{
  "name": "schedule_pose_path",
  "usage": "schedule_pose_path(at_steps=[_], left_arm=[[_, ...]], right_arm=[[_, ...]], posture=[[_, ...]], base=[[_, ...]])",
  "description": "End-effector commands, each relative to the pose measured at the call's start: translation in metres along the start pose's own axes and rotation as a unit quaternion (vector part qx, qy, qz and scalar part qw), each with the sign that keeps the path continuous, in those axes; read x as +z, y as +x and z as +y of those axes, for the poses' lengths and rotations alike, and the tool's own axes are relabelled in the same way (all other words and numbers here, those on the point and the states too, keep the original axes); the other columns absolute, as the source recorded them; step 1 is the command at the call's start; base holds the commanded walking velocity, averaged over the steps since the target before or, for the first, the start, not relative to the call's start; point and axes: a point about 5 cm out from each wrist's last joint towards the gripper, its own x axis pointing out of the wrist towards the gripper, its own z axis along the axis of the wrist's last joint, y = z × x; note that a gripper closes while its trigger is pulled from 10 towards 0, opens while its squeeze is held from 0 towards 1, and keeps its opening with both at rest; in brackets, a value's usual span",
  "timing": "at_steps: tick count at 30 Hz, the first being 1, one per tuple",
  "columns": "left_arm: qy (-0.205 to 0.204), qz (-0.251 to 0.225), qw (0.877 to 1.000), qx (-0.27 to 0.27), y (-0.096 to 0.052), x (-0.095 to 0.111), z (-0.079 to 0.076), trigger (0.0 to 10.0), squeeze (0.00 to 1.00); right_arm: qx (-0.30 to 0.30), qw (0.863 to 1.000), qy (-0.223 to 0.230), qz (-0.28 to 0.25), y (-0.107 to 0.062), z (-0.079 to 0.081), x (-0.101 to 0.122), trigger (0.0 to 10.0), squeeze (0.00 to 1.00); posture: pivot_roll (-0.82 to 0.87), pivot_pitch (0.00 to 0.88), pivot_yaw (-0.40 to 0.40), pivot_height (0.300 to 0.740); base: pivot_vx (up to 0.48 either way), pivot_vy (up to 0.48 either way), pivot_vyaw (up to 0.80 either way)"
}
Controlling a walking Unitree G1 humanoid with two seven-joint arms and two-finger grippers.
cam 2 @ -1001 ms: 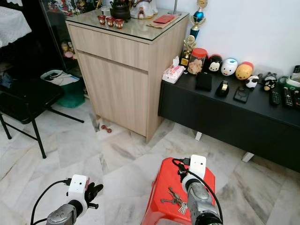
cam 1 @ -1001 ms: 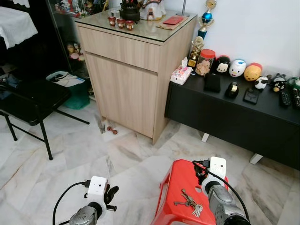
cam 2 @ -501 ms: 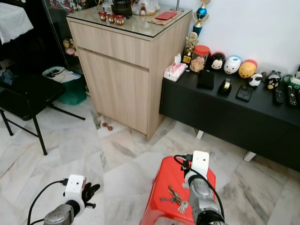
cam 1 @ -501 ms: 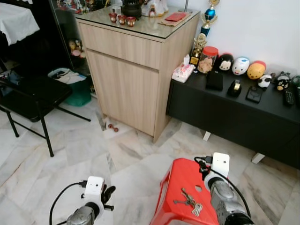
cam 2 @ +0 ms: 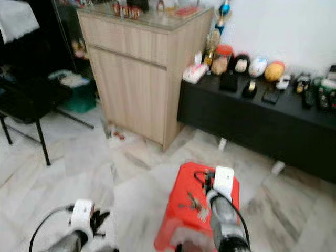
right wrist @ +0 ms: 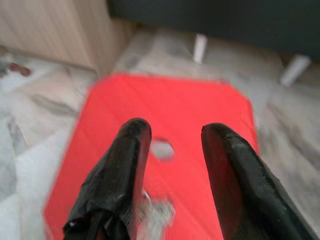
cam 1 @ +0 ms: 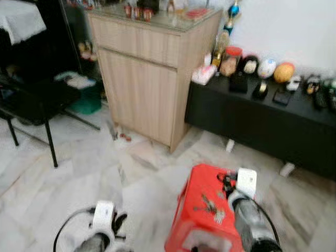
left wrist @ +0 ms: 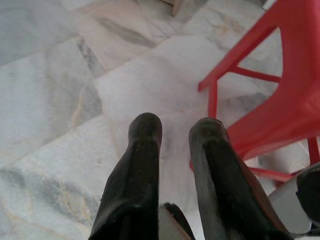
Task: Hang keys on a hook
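A bunch of keys (cam 1: 210,206) lies on top of a red plastic stool (cam 1: 195,189) on the marble floor, low and right of middle. My right gripper (right wrist: 176,129) hovers open just over the stool's top, near its centre hole, holding nothing. The keys (right wrist: 155,211) show as a blur close under its fingers. My left gripper (left wrist: 176,125) is open above bare floor to the left of the stool (left wrist: 285,85). The eye views are blurred.
A tall wooden cabinet (cam 1: 147,79) stands ahead. To its right a low black bench (cam 1: 262,121) by the white wall carries jars, toys and remotes. A black folding chair (cam 1: 31,105) is at the left. Marble floor lies open between them.
The whole picture has shifted and blurred, so the camera moved. The stool and keys now sit slightly higher in the frame. Both grippers have moved lower.
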Motion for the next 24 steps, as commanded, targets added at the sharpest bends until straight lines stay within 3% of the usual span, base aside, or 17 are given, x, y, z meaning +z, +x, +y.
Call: schedule_pose_path(at_steps=[1, 12, 17, 24], left_arm=[[0.006, 0.008, 1.0, -0.005, 0.0, -0.001, -0.002, 10.0, 0.0], [0.007, 0.006, 1.0, -0.008, 0.001, -0.001, -0.004, 10.0, 0.0], [0.008, 0.006, 1.0, -0.01, 0.002, 0.0, -0.005, 10.0, 0.0], [0.01, 0.009, 1.0, -0.01, 0.002, -0.001, -0.006, 10.0, 0.0]], right_arm=[[-0.009, 1.0, 0.003, 0.019, 0.001, -0.007, -0.004, 10.0, 0.0], [0.03, 0.999, -0.022, 0.027, 0.002, 0.001, -0.003, 10.0, 0.0], [0.055, 0.998, -0.021, -0.002, 0.002, 0.008, 0.004, 10.0, 0.0], [0.056, 0.998, -0.026, 0.007, 0.002, 0.008, 0.002, 10.0, 0.0]], posture=[[-0.02, 0.004, -0.07, 0.646], [-0.02, 0.002, -0.07, 0.646], [-0.02, 0.003, -0.069, 0.631], [-0.02, 0.005, -0.069, 0.631]], base=[[0.0, 0.0, 0.0], [0.0, 0.0, 0.0], [0.0, 0.0, 0.0], [0.0, 0.0, 0.0]])
